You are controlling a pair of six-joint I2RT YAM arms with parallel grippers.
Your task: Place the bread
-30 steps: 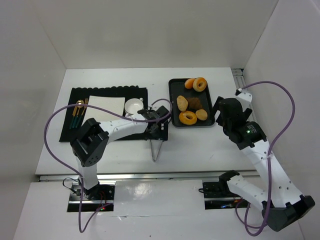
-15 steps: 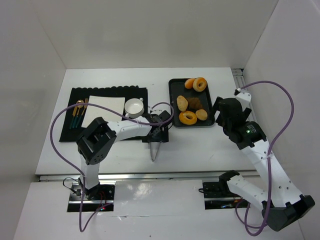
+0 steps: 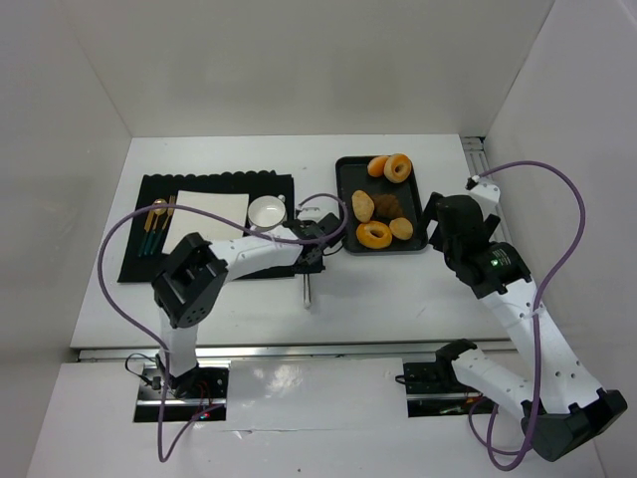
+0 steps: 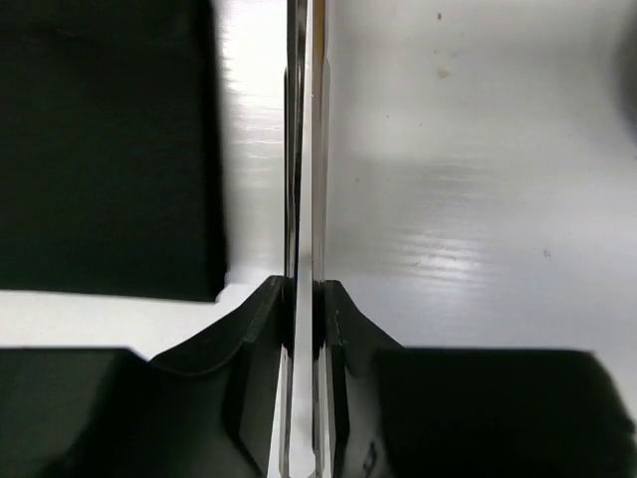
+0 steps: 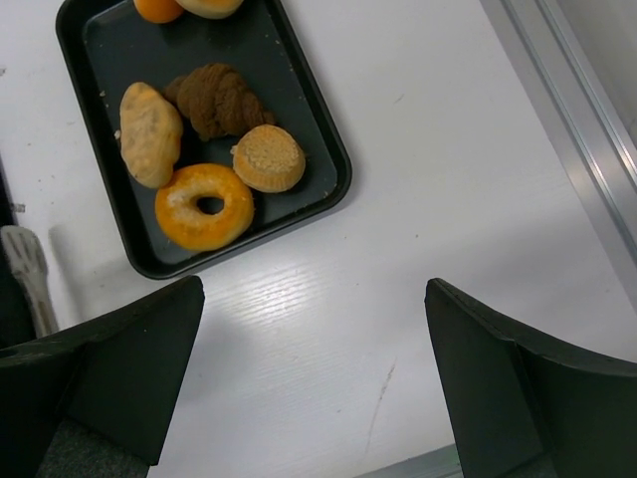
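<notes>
From above, the left gripper (image 3: 310, 265) is clenched on a pair of slim silver metal tongs (image 3: 307, 291). They stretch toward the desk's near edge, just off the near-left corner of the black rectangular tray (image 3: 348, 181). The bread, a golden-orange ring donut (image 3: 374, 235), lies untouched in the tray by its near edge.

The left wrist view shows the two blades pinched flat together between the fingers, with nothing between them.

In the right wrist view the right gripper (image 5: 314, 299) is spread wide and empty over bare desk, off the tray's near-right corner.

The step in hand looks like taking up the tool. Next, the tongs likely need lifting and turning toward the donut, with the squeeze eased so the blades can straddle it.
</notes>
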